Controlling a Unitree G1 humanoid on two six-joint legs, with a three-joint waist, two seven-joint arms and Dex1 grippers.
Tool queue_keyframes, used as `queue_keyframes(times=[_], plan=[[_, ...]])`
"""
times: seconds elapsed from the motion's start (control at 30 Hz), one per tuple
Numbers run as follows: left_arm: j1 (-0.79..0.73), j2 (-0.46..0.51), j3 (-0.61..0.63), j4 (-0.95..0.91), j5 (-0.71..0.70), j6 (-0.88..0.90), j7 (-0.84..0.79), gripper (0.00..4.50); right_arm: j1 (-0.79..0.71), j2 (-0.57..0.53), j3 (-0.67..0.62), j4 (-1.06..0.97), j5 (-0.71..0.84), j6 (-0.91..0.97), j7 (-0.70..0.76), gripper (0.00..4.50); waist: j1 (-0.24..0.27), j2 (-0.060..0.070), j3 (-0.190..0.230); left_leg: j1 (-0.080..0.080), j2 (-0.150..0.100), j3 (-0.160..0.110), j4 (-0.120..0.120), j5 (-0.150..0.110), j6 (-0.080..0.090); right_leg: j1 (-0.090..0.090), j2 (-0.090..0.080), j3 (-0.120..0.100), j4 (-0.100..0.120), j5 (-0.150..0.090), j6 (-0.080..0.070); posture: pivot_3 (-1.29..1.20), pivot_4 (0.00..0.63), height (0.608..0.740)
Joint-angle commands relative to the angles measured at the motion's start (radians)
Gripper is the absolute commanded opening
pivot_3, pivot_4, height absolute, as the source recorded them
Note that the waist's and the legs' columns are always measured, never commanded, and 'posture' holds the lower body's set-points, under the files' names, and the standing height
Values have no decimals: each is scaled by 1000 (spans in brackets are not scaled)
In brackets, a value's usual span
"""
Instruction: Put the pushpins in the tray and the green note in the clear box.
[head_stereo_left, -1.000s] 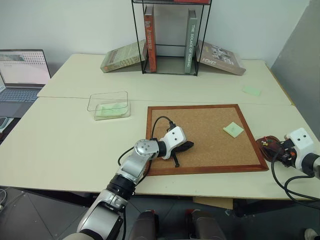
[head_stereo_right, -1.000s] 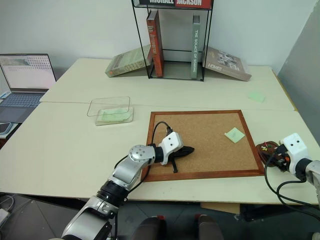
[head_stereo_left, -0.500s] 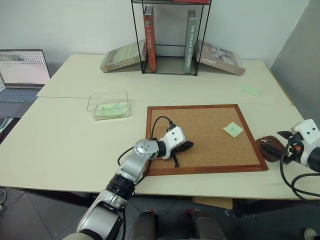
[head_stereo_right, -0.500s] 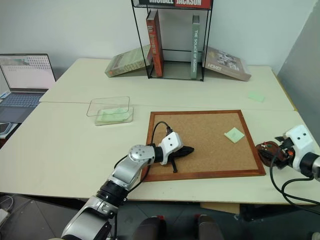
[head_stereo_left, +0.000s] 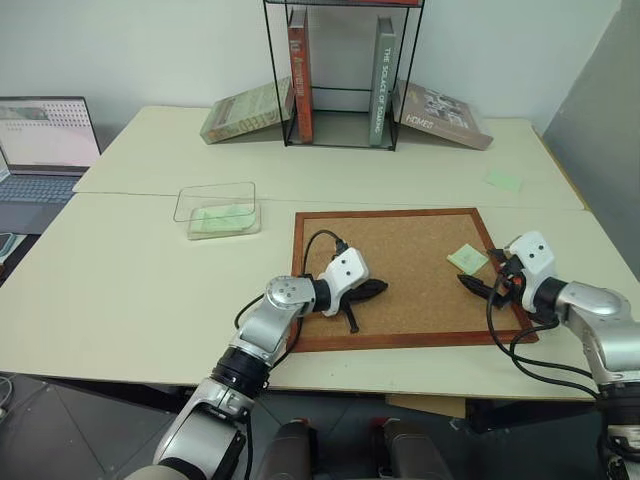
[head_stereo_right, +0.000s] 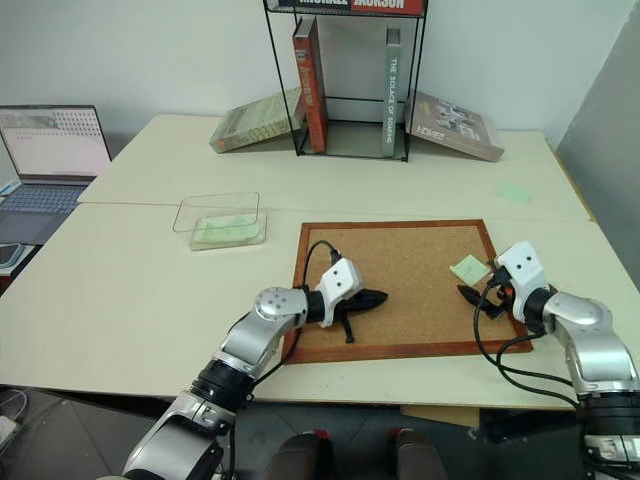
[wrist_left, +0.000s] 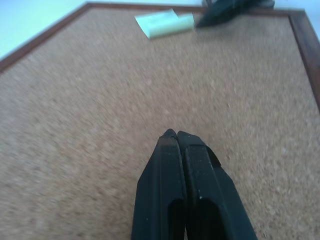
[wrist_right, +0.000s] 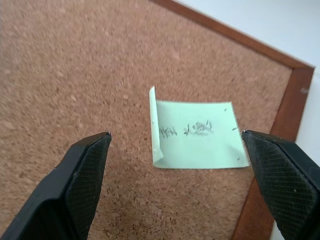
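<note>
The clear box (head_stereo_left: 218, 210) sits on the table (head_stereo_left: 120, 290) left of the corkboard (head_stereo_left: 410, 275), with green slips inside. The left gripper (head_stereo_left: 378, 288) rests over the corkboard's near-left part, fingers (wrist_left: 185, 200) pressed together, nothing seen between them. The green note (head_stereo_left: 466, 259) lies flat on the corkboard's right part, one edge curled. The right gripper (head_stereo_left: 478, 287) is just beside it, fingers (wrist_right: 82, 180) spread wide either side of the note, not touching it

silver arms (head_stereo_left: 262, 335), white wrists — black cables, black grippers (head_stereo_left: 372, 290)
</note>
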Motion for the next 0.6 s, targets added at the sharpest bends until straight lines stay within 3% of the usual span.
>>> queue_keyframes(times=[0.03,0.13,0.3,0.6], plan=[[-38,37,45,-158,-66,49,-43,0,-40,3,8,37,-18,-55,8,4448,-1,0,0,0,0,0,0,0,0,0,0,0,0,0,0,0,150,740],[-33,80,53,-235,-103,90,-84,0,-57,15,25,69,-32,-75,11,4448,-3,0,0,1,0,0,0,0,0,0,0,0,0,0,0,0,150,740],[-10,153,31,-284,-113,123,-137,0,-90,32,47,112,-52,-98,4,3487,-6,0,0,1,1,1,0,0,0,0,1,1,1,0,0,0,150,740],[-10,175,36,-280,-121,153,-148,1609,-101,35,58,126,-61,-99,10,1674,-3,0,0,1,1,1,0,0,0,0,2,1,1,0,0,0,150,740]])
